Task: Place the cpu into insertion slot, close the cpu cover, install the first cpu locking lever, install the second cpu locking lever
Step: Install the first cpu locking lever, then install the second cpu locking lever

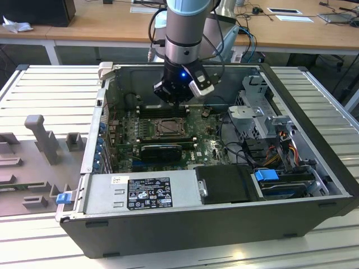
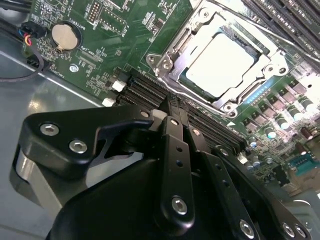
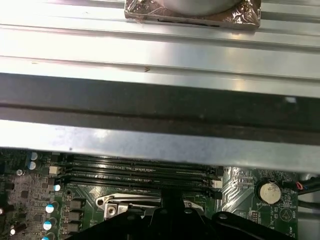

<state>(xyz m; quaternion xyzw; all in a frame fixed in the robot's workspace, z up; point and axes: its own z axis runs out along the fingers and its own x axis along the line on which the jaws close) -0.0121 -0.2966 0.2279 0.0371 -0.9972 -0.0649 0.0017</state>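
Hand (image 1: 178,96) hanging inside the open computer case (image 1: 314,216), just above the green motherboard (image 1: 126,126) at the far edge of the insertion slot (image 1: 168,128). In the second wrist view, fingers (image 2: 176,131) pressed together at the tips, gripping nothing (black linkage folded narrow). Cpu (image 2: 223,65) sitting in the insertion slot (image 2: 176,46), pale square top showing bright. Cpu cover (image 2: 260,55) lying down around the cpu as a silvery frame, chip showing through its window. Black memory slots (image 2: 150,92) running between the fingertips and the socket; round coin battery (image 2: 66,35) lying well apart on the board. In the first wrist view, memory slots (image 3: 135,172) and coin battery (image 3: 270,191) showing below the case's metal wall (image 3: 150,142). Outside the case, in the exterior view, ribbed metal surface (image 1: 50,89) carrying grey fixture blocks (image 1: 42,137) toward the exterior view's left; wooden desk (image 1: 101,22) standing behind.
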